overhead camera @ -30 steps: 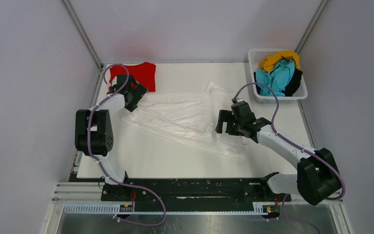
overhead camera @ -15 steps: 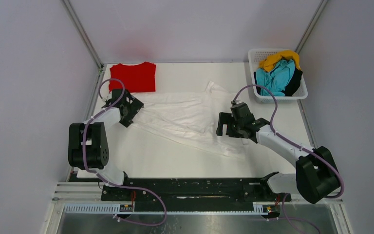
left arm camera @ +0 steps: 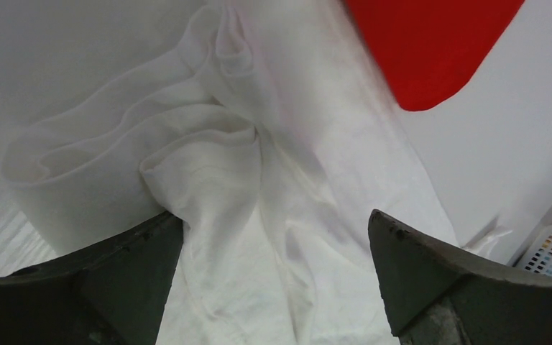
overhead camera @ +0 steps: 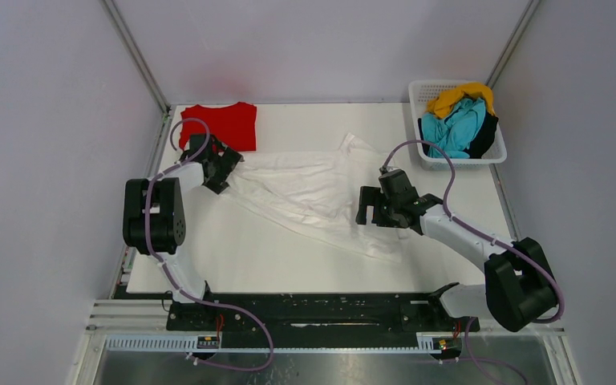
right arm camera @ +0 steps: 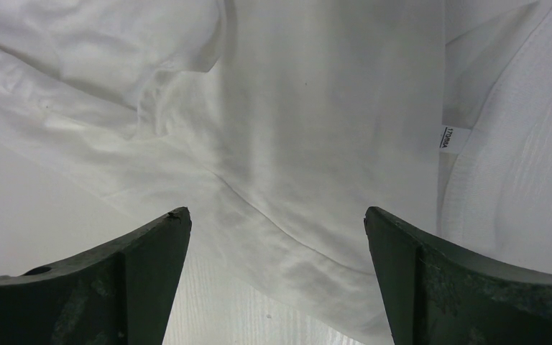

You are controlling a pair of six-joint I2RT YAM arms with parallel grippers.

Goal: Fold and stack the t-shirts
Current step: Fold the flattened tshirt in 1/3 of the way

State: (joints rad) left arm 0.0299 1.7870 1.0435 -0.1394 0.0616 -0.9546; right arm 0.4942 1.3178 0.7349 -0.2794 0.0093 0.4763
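The white table carries everything, and most of its middle is taken by the white t-shirt, which lies spread but rumpled and skewed, one sleeve pointing toward the far edge; it looks like the shirt in hand, laid out so it can be flattened before any fold. At the far-left corner the red t-shirt lies as a neat flat rectangle, well out of the working area, so I judge it finished and the start of the stack. At the far-right corner the white lattice basket holds a heap of teal, yellow and black shirts, apparently waiting their turn. The left gripper hangs over the bunched left end of the white shirt, just beside the red one, jaws spread wide and grasping nothing, with a rolled fold of cloth between them. The right gripper is likewise released, poised above the shirt's right side near its edge. The two arms bracket opposite ends, which suits pulling the cloth taut. A small sewn label shows at the right in the right wrist view.
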